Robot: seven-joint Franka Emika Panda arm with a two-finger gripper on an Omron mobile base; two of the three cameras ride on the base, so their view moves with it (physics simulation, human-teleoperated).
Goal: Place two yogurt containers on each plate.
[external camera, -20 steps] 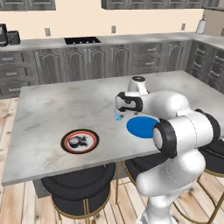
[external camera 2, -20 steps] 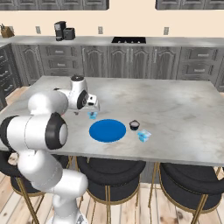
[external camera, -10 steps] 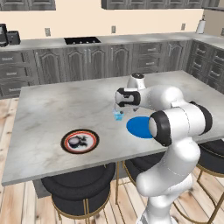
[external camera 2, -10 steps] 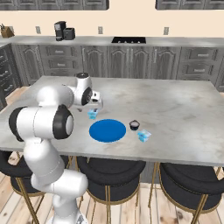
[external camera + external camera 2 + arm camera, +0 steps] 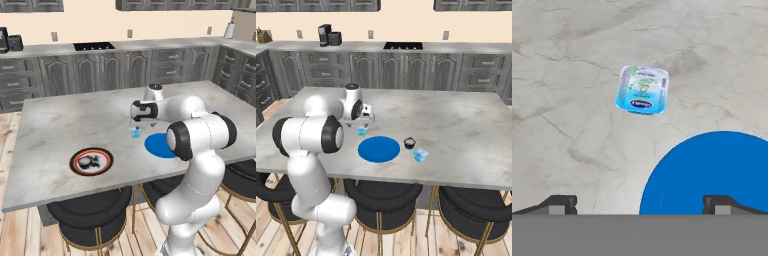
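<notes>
Right base view, 2 pale blue tubs [image 5: 361, 131], 1 dark tub [image 5: 409, 143], 1 blue plate [image 5: 379, 149]

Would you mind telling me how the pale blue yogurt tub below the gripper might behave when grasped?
The pale blue yogurt tub looks tiny, so probably light. Its boxy, flat-topped shape should slide rather than roll. The open gripper hovers above it; its thin walls may flex.

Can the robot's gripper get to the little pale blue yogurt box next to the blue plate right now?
Probably yes. The gripper hangs open above the counter, and the pale blue yogurt box sits alone on bare marble just ahead of it. Nothing lies between them; the blue plate is beside the box, not touching it.
</notes>
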